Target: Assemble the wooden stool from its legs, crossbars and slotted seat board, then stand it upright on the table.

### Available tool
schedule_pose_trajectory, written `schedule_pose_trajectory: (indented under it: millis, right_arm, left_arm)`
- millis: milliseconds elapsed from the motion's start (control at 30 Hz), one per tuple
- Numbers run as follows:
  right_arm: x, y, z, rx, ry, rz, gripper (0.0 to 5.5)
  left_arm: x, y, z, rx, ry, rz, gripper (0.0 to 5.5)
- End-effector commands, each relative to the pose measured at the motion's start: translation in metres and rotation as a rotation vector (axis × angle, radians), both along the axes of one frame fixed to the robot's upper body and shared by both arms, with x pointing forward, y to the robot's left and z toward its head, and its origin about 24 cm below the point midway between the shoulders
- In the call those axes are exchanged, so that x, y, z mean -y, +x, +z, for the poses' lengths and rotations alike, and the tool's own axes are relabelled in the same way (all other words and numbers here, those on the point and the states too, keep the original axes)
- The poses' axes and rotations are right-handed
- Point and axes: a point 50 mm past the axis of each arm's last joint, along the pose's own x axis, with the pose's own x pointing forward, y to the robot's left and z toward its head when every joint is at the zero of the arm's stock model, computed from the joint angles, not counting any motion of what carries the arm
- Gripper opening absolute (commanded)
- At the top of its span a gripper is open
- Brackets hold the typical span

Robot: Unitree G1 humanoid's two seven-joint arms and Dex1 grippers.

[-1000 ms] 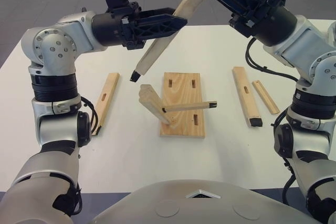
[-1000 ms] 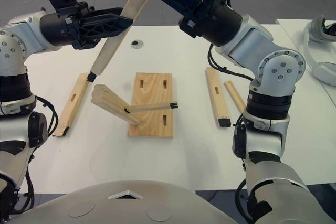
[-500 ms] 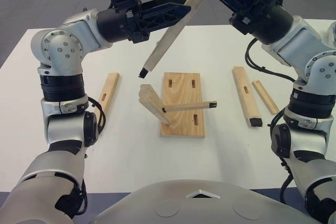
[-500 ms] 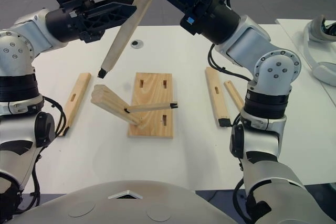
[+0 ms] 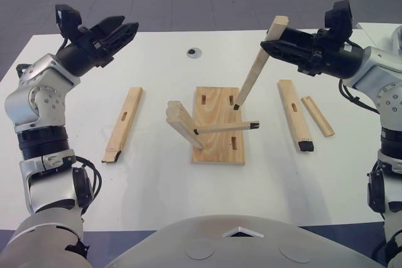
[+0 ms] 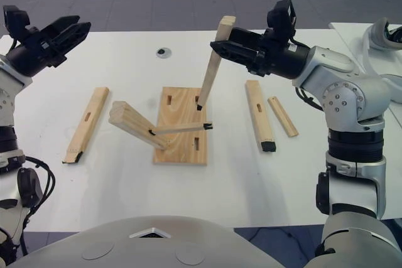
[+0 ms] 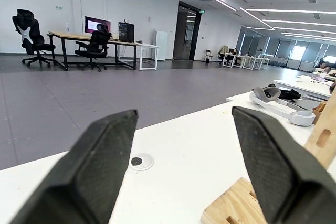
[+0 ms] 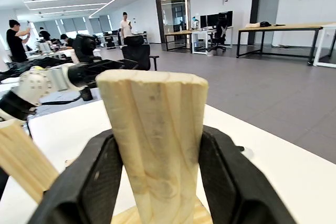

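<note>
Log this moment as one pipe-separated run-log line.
right gripper: shut on leg, tip at far right slot of seat board | left gripper: open, empty, at far left of table

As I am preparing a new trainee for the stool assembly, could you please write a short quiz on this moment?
1. True or false: the left gripper is shut.
2. The right gripper holds a stool leg; its lower tip is over: A the seat board, B the bare table, C the short crossbar.
3. How many loose wooden pieces lie right of the seat board?
Key: 1 false; 2 A; 3 two.
</note>
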Motion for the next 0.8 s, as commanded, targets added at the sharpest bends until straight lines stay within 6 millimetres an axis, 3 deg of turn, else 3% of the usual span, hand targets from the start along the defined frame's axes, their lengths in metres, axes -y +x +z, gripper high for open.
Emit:
schedule_pose_trajectory:
  millis: [33, 133, 267, 400, 800]
  right_arm:
    - [0.007, -0.004, 0.008, 0.076, 0.015, 0.049, 2.10]
    - [0.012, -0.008, 0.010, 0.108, 0.011, 0.039, 2.10]
    - [0.018, -0.021, -0.007, 0.069, 0.018, 0.058, 2.10]
    - [0.019, -0.047, -0.031, 0.032, 0.042, 0.111, 2.10]
    - [0.025, -0.065, -0.034, 0.073, 0.105, 0.137, 2.10]
  left_arm:
    - [-0.014, -0.017, -0.005, 0.046, -0.014, 0.058, 3.30]
    - [-0.021, -0.029, -0.009, 0.086, -0.005, 0.088, 3.30]
    - [-0.029, -0.031, -0.010, 0.109, -0.020, 0.122, 3.30]
    - [-0.027, -0.029, -0.007, 0.112, -0.012, 0.102, 3.30]
    - [-0.040, -0.033, -0.019, 0.108, -0.027, 0.097, 3.30]
